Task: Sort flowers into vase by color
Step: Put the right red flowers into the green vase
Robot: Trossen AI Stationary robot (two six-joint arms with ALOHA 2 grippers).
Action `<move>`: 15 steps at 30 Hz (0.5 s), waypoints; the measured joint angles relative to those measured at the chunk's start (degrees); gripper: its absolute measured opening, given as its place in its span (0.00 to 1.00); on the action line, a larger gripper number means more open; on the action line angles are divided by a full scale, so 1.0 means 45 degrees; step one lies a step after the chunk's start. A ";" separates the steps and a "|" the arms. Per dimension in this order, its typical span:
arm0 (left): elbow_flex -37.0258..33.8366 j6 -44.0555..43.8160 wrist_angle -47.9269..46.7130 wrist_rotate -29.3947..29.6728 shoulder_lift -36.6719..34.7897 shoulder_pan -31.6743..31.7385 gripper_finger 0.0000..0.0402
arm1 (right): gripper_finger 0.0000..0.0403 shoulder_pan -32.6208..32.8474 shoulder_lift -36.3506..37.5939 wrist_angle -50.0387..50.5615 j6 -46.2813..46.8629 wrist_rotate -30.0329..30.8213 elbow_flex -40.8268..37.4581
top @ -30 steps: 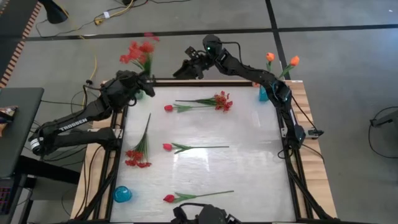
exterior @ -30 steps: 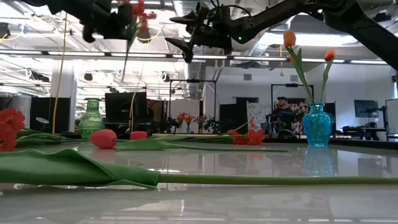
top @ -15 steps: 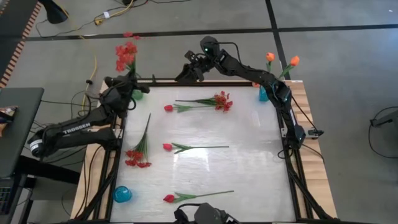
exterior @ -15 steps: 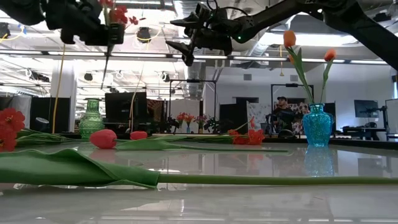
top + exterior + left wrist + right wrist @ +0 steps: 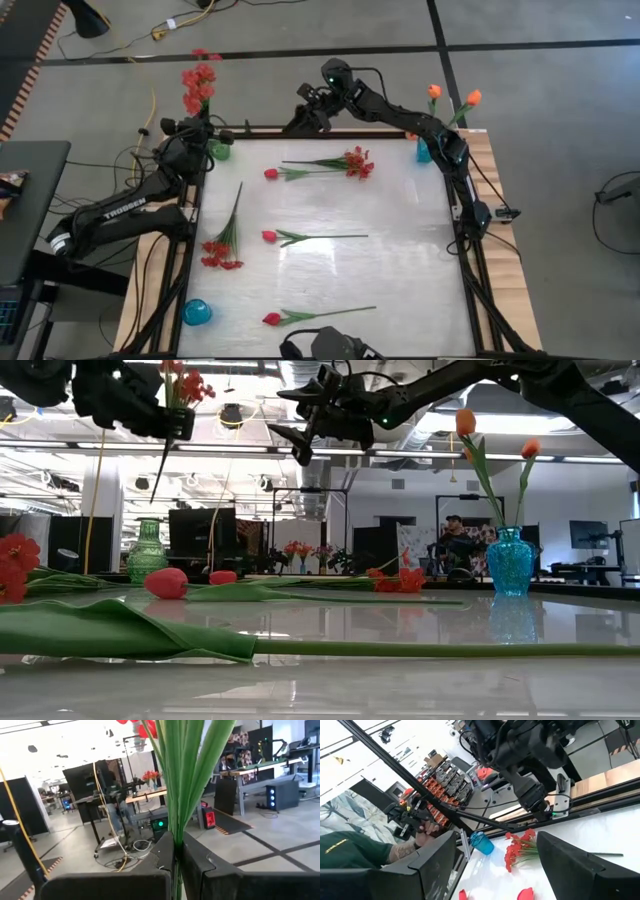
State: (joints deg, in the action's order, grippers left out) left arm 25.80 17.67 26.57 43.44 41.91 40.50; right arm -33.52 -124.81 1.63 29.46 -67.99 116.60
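My left gripper (image 5: 193,131) is high over the table's far-left corner, shut on a red many-bloom spray (image 5: 200,80). The spray's stem end (image 5: 161,470) hangs in the air above the green vase (image 5: 147,552). My right gripper (image 5: 298,117) is open and empty, high over the far edge. The blue vase (image 5: 424,151) at the far right holds three orange tulips (image 5: 433,92) by their stems. Flat on the table lie a red spray (image 5: 355,162), another red spray (image 5: 222,250) and three pinkish-red tulips (image 5: 270,173), (image 5: 268,236), (image 5: 271,319). My left gripper pinches the spray's bundled green stems (image 5: 176,837) between its two fingers (image 5: 166,851), well below the blooms. The spray is lifted clear and stands nearly upright, blooms (image 5: 185,382) above the fingers and the stem end hanging below them.
A small blue vessel (image 5: 196,312) sits at the near-left corner. The green vase (image 5: 220,150) stands just right of my left gripper. Black frame rails run along the table's edges. A person sits in the room beyond the far edge (image 5: 455,545).
My left gripper has carried the red spray toward the table's left edge, to over the green vase, and the spray has swung from a tilt to nearly upright. My right gripper has barely moved.
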 joint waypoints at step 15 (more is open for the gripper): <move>-0.1114 0.0336 0.2188 -0.0828 0.0851 0.1105 0.00 | 0.76 0.0010 0.0010 0.1089 -0.0828 -0.0783 0.0000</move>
State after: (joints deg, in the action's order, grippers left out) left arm 20.79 19.19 36.41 39.71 45.74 45.47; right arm -33.47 -124.77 6.53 25.73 -71.52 116.60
